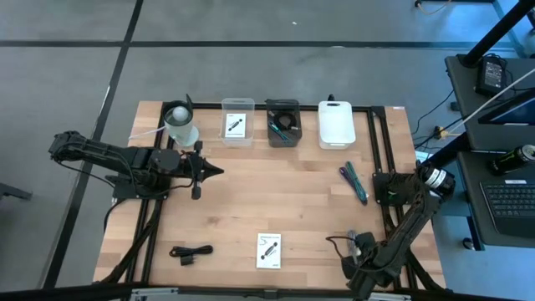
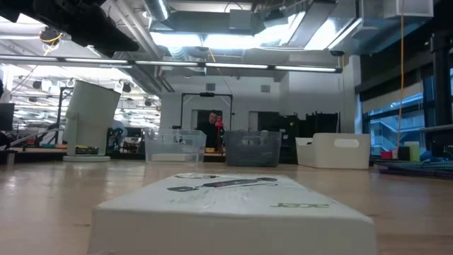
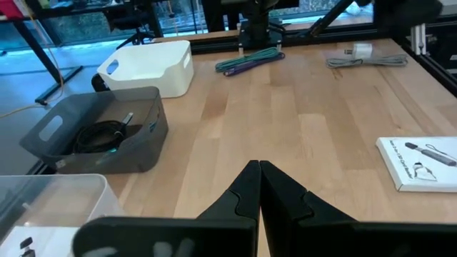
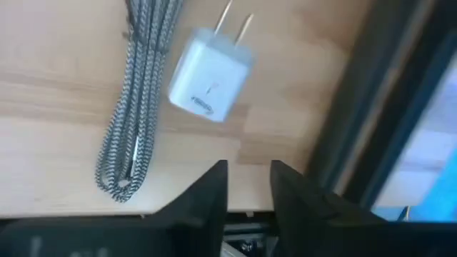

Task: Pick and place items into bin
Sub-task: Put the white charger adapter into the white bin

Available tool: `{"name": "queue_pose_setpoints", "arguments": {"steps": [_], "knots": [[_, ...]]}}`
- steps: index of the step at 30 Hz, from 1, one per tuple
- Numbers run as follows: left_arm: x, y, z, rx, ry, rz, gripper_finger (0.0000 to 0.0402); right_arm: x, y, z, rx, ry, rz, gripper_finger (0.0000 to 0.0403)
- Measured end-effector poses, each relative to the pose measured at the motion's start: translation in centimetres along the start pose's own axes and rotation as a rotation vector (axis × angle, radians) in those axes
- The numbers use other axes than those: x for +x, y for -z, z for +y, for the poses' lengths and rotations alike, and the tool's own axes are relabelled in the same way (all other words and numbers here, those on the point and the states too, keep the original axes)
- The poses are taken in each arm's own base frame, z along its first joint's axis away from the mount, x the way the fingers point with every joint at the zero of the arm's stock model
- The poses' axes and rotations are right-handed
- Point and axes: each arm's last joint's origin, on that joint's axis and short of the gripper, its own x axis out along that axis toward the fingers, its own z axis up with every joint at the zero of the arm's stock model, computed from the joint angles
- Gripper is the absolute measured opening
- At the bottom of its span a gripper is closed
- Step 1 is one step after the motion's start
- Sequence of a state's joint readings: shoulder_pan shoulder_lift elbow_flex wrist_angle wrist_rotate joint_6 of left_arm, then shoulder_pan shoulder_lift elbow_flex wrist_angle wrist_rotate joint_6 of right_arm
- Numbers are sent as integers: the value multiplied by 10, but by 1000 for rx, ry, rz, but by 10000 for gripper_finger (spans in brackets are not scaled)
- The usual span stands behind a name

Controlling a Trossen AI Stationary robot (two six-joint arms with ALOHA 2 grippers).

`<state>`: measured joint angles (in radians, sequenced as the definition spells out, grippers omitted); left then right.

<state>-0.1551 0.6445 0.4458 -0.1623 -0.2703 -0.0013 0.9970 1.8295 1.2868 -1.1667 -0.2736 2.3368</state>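
The wooden desk [image 1: 276, 205] carries everything, with three bins lined up along its far edge: a white bin [image 1: 336, 124] on the right, a dark grey bin [image 1: 282, 123] in the middle and a clear bin [image 1: 237, 122] on the left. The grey bin already holds a black coiled cable [image 3: 100, 135]; the clear bin holds a white printed card [image 1: 236, 127]. Just left of the clear bin stands a whitish lamp with a round bulb.

The left arm lies over the left side of the desk, its left hand [image 1: 212, 172] pointing toward the middle — the fingers pressed together with nothing between them. The right arm reaches down the right edge to the near right corner, where the right hand [image 4: 248, 187] hovers over a white plug charger [image 4: 209, 75] and its braided grey cable [image 4: 134, 107]; its two fingers stand a little apart and hold nothing.

Still loose on the desk: a white printed packet [image 1: 268, 250] near the front centre, a second black coiled cable [image 1: 191, 252] to its left, and a teal bundled cable [image 1: 354, 182] — lying beside a dark one — on the right side below the white bin.
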Motion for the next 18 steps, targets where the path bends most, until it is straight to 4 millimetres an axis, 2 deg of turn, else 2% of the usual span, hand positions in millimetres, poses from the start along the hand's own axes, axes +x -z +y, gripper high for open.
{"name": "queue_pose_setpoints", "arguments": {"steps": [6,13,18], "knots": [[0,0,0,7,2,4,2,-6,-10,6,41,-22,-58,181],[0,4,0,18,3,42,2,6,-26,15,101,-16,-77,243],[0,7,0,24,16,71,2,22,-30,20,124,-29,-27,268]]}}
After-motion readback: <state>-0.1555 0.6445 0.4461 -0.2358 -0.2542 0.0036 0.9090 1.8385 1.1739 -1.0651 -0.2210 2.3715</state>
